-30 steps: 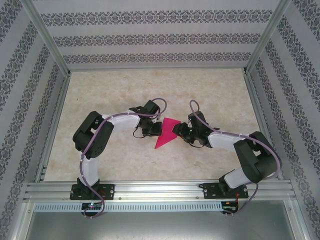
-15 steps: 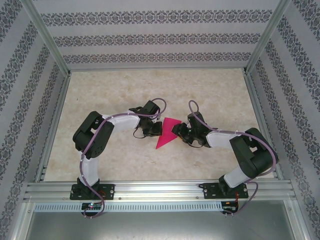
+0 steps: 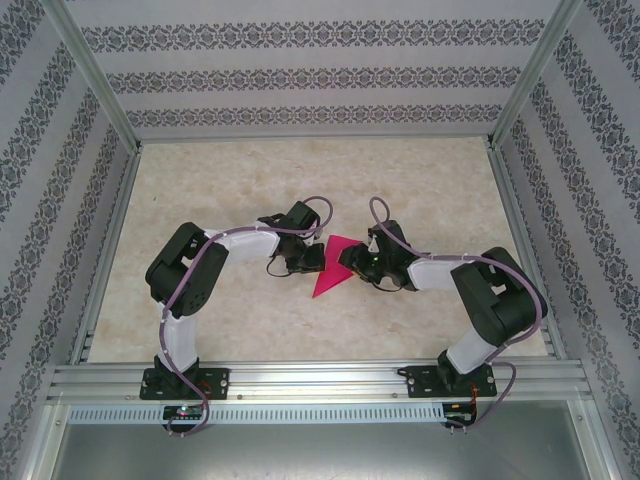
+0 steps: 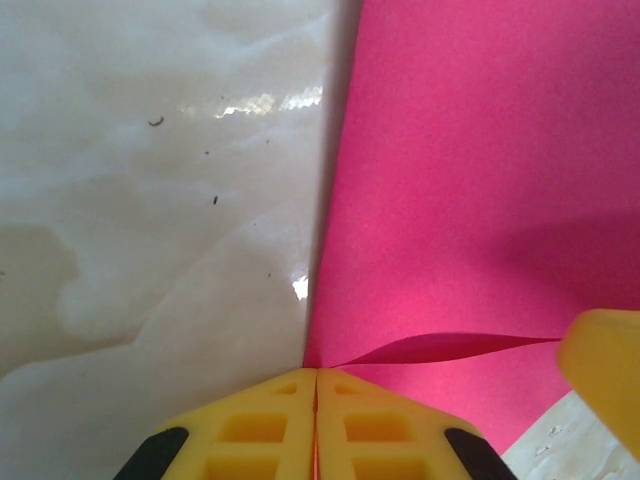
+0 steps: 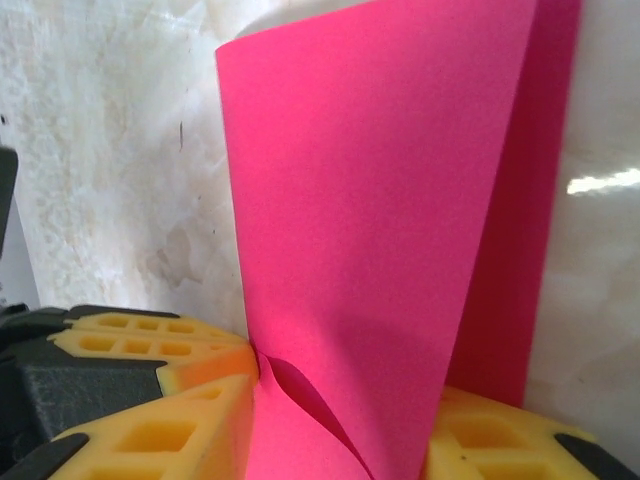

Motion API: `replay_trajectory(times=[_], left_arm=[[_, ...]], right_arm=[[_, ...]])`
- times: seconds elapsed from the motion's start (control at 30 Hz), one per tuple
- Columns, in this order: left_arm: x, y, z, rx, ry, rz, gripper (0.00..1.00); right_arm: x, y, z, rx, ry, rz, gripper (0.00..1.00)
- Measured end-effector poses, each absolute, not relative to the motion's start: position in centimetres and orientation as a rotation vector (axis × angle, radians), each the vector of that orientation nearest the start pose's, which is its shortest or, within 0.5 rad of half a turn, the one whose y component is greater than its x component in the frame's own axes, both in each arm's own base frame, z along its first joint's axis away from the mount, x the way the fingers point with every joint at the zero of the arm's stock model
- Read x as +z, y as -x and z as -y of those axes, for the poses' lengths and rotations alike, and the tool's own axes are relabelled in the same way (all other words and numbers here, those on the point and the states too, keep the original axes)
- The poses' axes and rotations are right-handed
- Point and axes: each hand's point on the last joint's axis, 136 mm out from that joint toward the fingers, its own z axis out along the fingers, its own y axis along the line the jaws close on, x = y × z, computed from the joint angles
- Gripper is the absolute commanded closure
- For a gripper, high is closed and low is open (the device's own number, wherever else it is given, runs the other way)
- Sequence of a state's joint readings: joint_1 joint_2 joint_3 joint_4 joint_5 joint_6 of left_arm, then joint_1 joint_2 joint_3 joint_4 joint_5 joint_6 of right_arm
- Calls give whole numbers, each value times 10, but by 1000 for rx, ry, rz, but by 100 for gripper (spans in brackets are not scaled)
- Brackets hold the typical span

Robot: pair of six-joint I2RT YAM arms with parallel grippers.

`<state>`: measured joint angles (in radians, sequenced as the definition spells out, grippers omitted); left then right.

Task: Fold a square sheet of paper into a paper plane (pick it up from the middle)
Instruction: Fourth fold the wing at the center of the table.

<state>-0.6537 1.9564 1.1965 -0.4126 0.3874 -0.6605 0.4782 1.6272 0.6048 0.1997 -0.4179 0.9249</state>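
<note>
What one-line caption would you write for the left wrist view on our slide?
The left gripper pinches an edge of the pink paper over the pale marbled table.

Fixed camera high behind the arms (image 3: 190, 290), facing down over the whole counter (image 3: 230, 180), two wrist cameras pressed close, all sharing the square sheet of paper (image 3: 331, 270).

One magenta sheet of paper (image 3: 333, 270), just the one. Two arms, the left arm (image 3: 190, 275) and the right arm (image 3: 490, 300). Two grippers, the left gripper (image 3: 318, 258) and the right gripper (image 3: 347, 262). One table (image 3: 300, 180).
</note>
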Motion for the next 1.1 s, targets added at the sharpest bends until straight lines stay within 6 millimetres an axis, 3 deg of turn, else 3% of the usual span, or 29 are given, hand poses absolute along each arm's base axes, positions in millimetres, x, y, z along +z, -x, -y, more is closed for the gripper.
replay_trajectory(times=[0.2, 0.37, 0.6, 0.8, 0.93, 1.1], left_arm=[[19, -301, 313, -822, -110, -2948, 85], [23, -302, 312, -817, -120, -2939, 74], [56, -299, 303, -795, -202, -2848, 66], [70, -261, 310, -735, -411, -2778, 61], [66, -239, 326, -633, -580, -2731, 59], [52, -230, 330, -477, -677, -2693, 56]], right_arm=[[29, -297, -237, 1078, -240, -2615, 75], [27, -296, -239, 1078, -194, -2625, 82], [27, -295, -240, 1087, -201, -2632, 88], [28, -295, -240, 1097, -235, -2634, 87], [28, -295, -240, 1102, -249, -2635, 87], [29, -295, -241, 1111, -266, -2637, 86]])
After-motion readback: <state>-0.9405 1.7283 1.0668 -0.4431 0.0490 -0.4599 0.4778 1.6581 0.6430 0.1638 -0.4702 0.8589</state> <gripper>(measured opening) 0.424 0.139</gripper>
